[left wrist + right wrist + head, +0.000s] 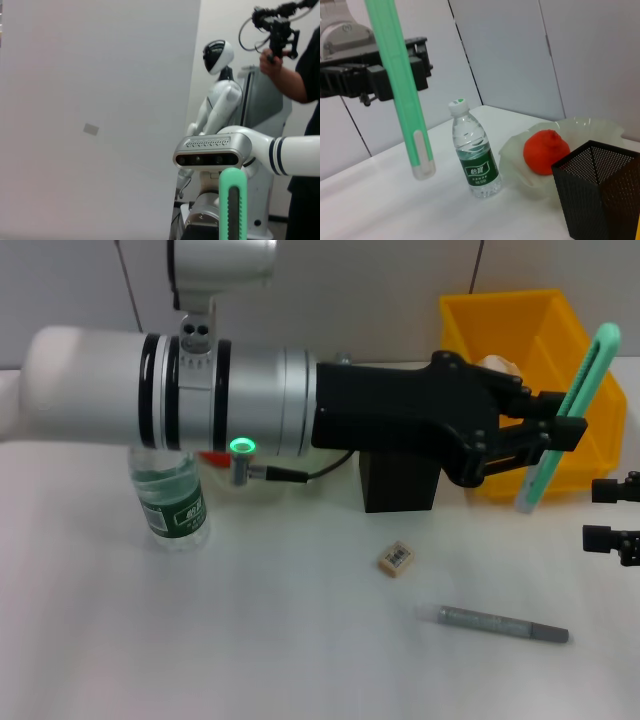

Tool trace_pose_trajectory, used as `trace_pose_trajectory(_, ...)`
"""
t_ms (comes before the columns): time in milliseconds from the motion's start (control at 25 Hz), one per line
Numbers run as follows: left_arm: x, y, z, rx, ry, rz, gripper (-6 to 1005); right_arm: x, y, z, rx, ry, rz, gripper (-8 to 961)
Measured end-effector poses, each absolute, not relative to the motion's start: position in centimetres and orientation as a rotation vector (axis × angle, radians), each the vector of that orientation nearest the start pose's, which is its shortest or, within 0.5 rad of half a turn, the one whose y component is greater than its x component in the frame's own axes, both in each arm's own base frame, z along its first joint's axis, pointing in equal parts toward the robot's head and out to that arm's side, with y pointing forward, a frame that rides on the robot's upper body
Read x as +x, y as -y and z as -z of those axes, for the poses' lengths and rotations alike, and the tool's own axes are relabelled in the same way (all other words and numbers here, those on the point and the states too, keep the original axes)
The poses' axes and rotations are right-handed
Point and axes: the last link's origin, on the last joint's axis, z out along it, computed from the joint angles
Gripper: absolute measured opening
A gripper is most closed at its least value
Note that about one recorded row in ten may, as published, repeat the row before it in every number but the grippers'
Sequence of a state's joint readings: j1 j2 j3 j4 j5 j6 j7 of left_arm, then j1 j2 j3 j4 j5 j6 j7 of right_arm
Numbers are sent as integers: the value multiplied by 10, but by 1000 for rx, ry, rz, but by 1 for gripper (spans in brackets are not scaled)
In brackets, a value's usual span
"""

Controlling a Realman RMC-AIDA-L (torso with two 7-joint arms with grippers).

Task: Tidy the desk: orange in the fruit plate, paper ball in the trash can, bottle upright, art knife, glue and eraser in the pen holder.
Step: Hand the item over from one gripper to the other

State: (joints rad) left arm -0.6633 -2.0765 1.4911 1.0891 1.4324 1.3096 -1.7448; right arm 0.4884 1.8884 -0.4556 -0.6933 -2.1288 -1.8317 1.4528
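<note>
Stretched across the scene above the pen holder [398, 480]: the left arm [200, 390], blocking any descent into the holder from overhead. Clamped in the left gripper [560, 430]: a green knife [570, 410], hanging slantwise just beside the holder, over the yellow bin [520, 330]. Standing well to the holder's other side: bottle [170, 502]; touching the holder: plate [590, 131]. Lying on open tabletop [250, 640] in front of the holder, well apart: eraser [396, 559], glue [495, 623]. Wide bare tabletop around both.

The clear plastic water bottle [172, 502] is standing left of the black mesh pen holder [398, 480]. The small beige eraser [396, 559] and grey glue stick [493, 623] are lying in front of the holder.
</note>
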Motion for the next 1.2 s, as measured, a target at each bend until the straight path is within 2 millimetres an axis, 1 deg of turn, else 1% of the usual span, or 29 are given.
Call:
trace_pose_trajectory(40, -56, -341, 36, -3008, 222, 982, 232, 304, -308, -101, -2703, -695, -660, 826)
trace_pose_trajectory(200, -62, -339, 35, -2998, 314, 1017, 235, 303, -309, -101, -2707, -669, -656, 826)
trace_pose_trajectory(280, -69, -338, 31, -2973, 452, 1074, 237, 302, -308, -97, -2714, -626, -661, 826)
trace_pose_trajectory(360, -69, -338, 31, -2973, 452, 1074, 238, 302, -308, -96, -2717, -613, -663, 826)
trace_pose_trajectory(400, -71, -338, 30, -2962, 495, 1097, 239, 301, -307, -92, -2721, -580, -670, 826)
trace_pose_trajectory(440, -71, -338, 30, -2962, 495, 1097, 240, 301, -307, -92, -2721, -580, -670, 826)
trace_pose_trajectory(480, -77, -340, 29, -2934, 656, 1149, 241, 299, -307, -90, -2721, -548, -678, 826)
trace_pose_trajectory(560, -78, -340, 29, -2932, 668, 1152, 242, 299, -307, -88, -2720, -527, -681, 826)
trace_pose_trajectory(600, -79, -340, 29, -2926, 708, 1160, 243, 298, -307, -87, -2720, -508, -683, 826)
trace_pose_trajectory(680, -87, -344, 27, -2893, 897, 1187, 244, 297, -306, -84, -2721, -444, -688, 826)
trace_pose_trajectory(760, -89, -344, 26, -2888, 926, 1190, 246, 296, -306, -82, -2718, -426, -691, 826)
trace_pose_trajectory(800, -96, -345, 24, -2871, 1033, 1205, 247, 296, -306, -77, -2710, -375, -699, 826)
trace_pose_trajectory(840, -96, -345, 24, -2871, 1033, 1205, 248, 296, -306, -77, -2710, -375, -699, 826)
trace_pose_trajectory(880, -98, -345, 23, -2865, 1069, 1213, 248, 295, -305, -73, -2700, -328, -703, 826)
trace_pose_trajectory(1040, -107, -346, 18, -2824, 1195, 1250, 251, 294, -303, -67, -2676, -271, -726, 826)
trace_pose_trajectory(1160, -112, -345, 16, -2776, 1244, 1326, 254, 295, -301, -63, -2622, -238, -779, 826)
trace_pose_trajectory(1200, -114, -344, 14, -2754, 1251, 1375, 254, 296, -300, -62, -2583, -231, -818, 826)
